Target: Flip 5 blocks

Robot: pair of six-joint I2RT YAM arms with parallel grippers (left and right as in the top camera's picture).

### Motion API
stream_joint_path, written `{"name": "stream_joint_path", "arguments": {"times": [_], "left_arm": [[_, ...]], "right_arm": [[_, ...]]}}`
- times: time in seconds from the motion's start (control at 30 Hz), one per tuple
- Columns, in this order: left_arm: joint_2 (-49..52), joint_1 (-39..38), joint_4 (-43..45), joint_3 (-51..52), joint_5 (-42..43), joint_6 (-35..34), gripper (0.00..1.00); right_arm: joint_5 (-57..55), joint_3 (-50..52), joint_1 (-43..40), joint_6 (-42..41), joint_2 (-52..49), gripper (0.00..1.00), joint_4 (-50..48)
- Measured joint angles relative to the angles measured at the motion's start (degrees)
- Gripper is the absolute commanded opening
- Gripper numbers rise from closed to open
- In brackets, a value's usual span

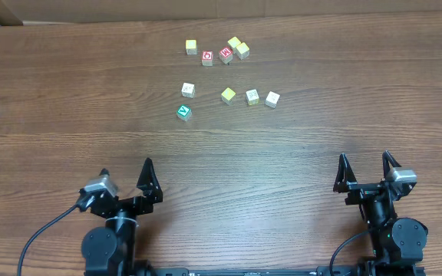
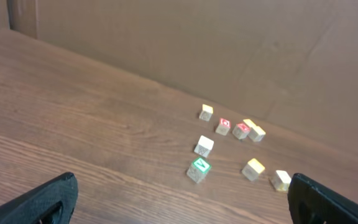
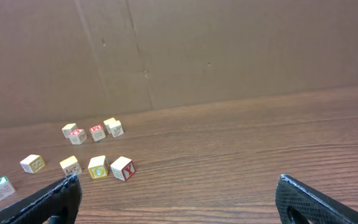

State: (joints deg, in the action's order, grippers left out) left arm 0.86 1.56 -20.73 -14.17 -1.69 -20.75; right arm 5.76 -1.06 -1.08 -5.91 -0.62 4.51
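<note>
Several small wooden blocks lie in a loose row mid-table: a green-topped block (image 1: 183, 112), a white block (image 1: 188, 90), a yellow block (image 1: 228, 95), a pale block (image 1: 252, 96) and a white block (image 1: 272, 99). The left wrist view shows the green-topped block (image 2: 198, 169) just ahead, and the right wrist view has it (image 3: 1, 186) at far left. My left gripper (image 1: 126, 170) (image 2: 182, 208) stands open at the near left edge, nothing between its fingers. My right gripper (image 1: 365, 159) (image 3: 179, 205) stands open at the near right, well short of the blocks.
A farther cluster holds two red-faced cubes (image 1: 207, 57) (image 1: 225, 54), a yellow cube (image 1: 191, 47) on their left and two pale yellow cubes (image 1: 238, 47) on their right. A cardboard wall (image 3: 229, 50) closes the table's far side.
</note>
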Motion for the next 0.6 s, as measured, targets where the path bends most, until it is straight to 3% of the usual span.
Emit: {"name": "stream_joint_path", "arguments": {"times": [0.3,0.6], "left_arm": [[4.7,0.0,-14.8,-16.7,3.4,0.1,1.00],[26.9,0.0,-32.9,-47.0,8.7,3.9,1.00]], "right_arm": [[0.0,0.0,0.0,0.0,0.0,1.00,0.0],[0.0,0.0,0.0,0.0,0.0,1.00,0.0]]}}
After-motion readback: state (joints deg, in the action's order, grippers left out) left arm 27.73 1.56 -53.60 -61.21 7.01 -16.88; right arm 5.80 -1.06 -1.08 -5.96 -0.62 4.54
